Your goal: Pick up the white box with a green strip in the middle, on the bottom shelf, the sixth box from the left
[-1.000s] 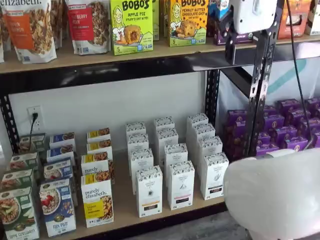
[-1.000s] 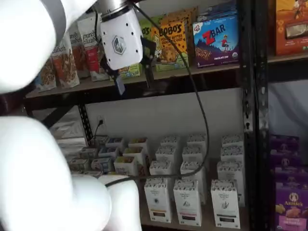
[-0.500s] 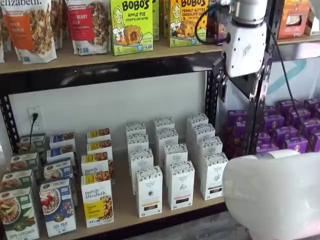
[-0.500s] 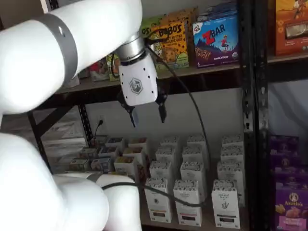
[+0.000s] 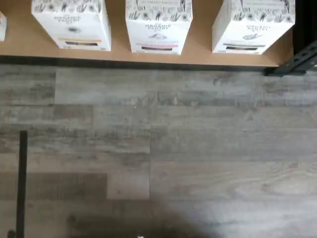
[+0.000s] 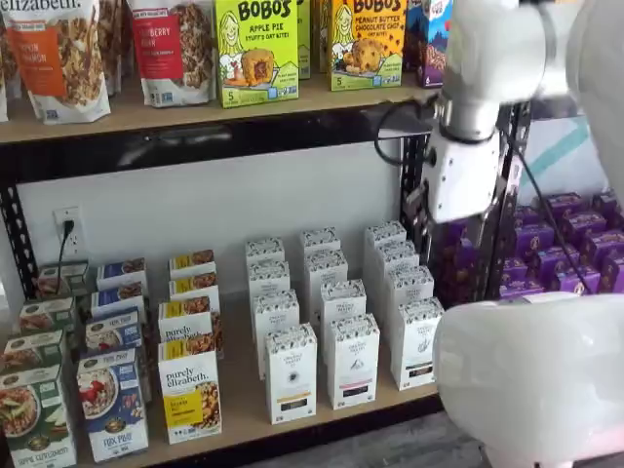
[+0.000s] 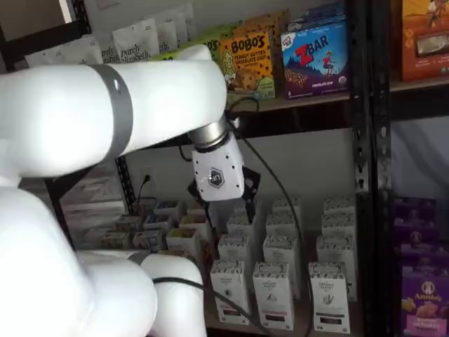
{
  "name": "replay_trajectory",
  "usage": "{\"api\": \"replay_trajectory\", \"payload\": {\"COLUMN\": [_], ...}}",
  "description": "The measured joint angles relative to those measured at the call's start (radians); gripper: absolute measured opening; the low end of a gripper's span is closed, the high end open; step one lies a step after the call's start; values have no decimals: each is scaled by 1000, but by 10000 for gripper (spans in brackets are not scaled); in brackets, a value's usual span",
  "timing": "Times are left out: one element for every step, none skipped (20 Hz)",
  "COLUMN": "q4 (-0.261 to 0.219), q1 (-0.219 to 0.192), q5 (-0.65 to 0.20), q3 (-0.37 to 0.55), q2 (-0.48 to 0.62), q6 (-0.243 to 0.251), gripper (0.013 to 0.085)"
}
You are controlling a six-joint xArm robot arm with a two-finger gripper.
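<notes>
the white box [image 6: 417, 343]: stood upright at the right end of the front row, lower middle-right in a shelf view, and at the lower right in a shelf view [image 7: 328, 296]; untouched.
bench: the lower board [image 6: 242, 405] carried it, with like white cartons just beside it on the left and behind.
what changed: the arm [image 7: 217, 175] had dropped from level with the upper board of bobo's boxes [image 6: 255, 51] to the open span between the two boards, a clear descent over the last second.
jaws: only dark bits showed past the white wrist body in both shelf views, so i could not tell whether they were parted or closed; they held nothing.
wrist view: looked down on grey floor planks and the bench edge [image 5: 119, 55], with the white box [image 5: 252, 25] among three front cartons.
meaning: judged as approach under way; the jaws were above the row and well apart from the box, with more lowering and lining up yet to do.
</notes>
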Motion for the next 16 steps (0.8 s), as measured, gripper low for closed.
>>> {"api": "replay_trajectory", "payload": {"q4": [-8, -39, -63, -72, -67, -50, -34, -26, -27, -22, -27, -40, -54, -64, -75, -83], "q1": [1, 12, 20, 21, 18, 12, 6, 2, 2, 1, 4, 10, 17, 21, 23, 23], "q5": [-30, -59, -87, -127, -158, -188, -213, -237, -267, -302, -342, -377, -416, -459, -507, -540], "q3": [18, 35, 51, 71, 85, 98, 108, 116, 126, 135, 145, 152, 159, 166, 175, 177], "q2": [10, 28, 44, 64, 79, 95, 114, 134, 164, 196, 234, 268, 307, 342, 376, 407], "q6": [6, 30, 51, 60, 57, 44, 32, 25, 26, 23, 32, 48, 66, 79, 94, 101], "gripper": [850, 850, 850, 850, 850, 850, 850, 850, 850, 850, 850, 850, 850, 850, 850, 850]}}
